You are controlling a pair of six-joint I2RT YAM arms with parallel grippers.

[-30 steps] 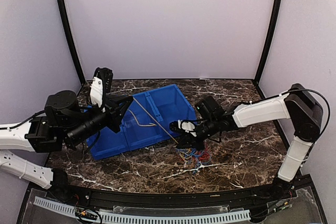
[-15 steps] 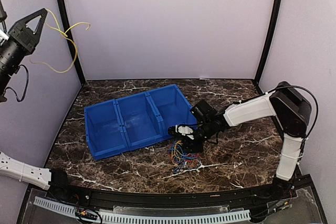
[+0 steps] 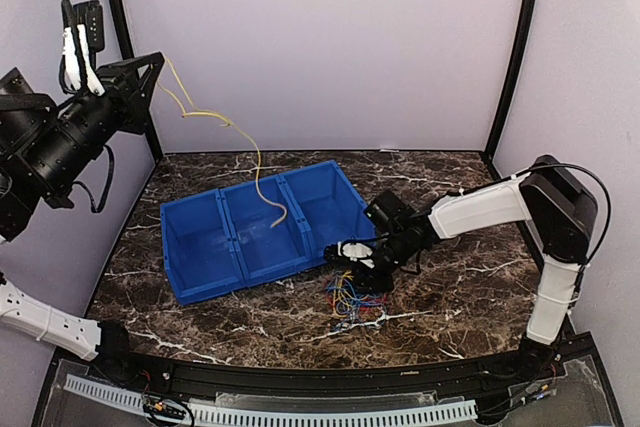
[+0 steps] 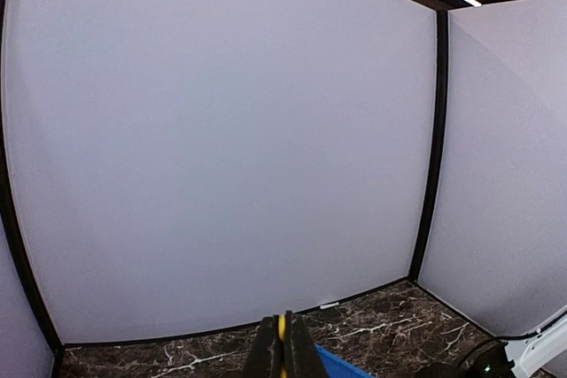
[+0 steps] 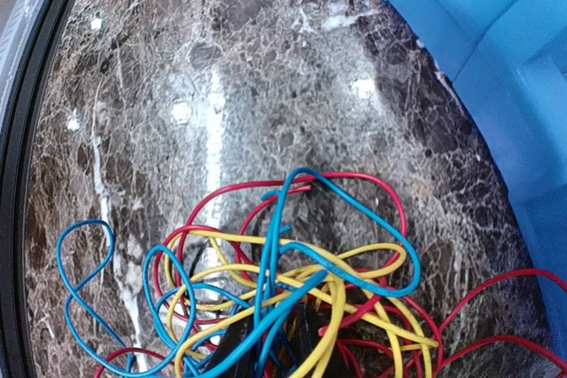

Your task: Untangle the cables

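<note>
left fingers (image 4: 297, 356), clamped shut on the thin yellow-tan wire (image 3: 258, 162), went from low over the blue plastic three-bay bin (image 3: 200, 292) to high up-left, so the wire is now free of the red-blue-yellow cable tangle (image 3: 350, 299) on the marble tabletop (image 3: 450, 287) beside the bin, where the right fingers (image 3: 350, 259) sit, grip unclear.

Two arms: the left arm (image 3: 55, 147) and the right arm (image 3: 490, 209). Two tools, one on each: the left tool (image 3: 148, 62) and the right tool (image 3: 352, 253). One blue bin (image 3: 195, 242), divided into three compartments in a row. One yellow cable (image 3: 258, 160) strung out alone. One tangle of cables (image 3: 350, 299) in three colours, red, blue and yellow; the strands of each cannot be counted. One marbled surface (image 3: 460, 287)
</note>
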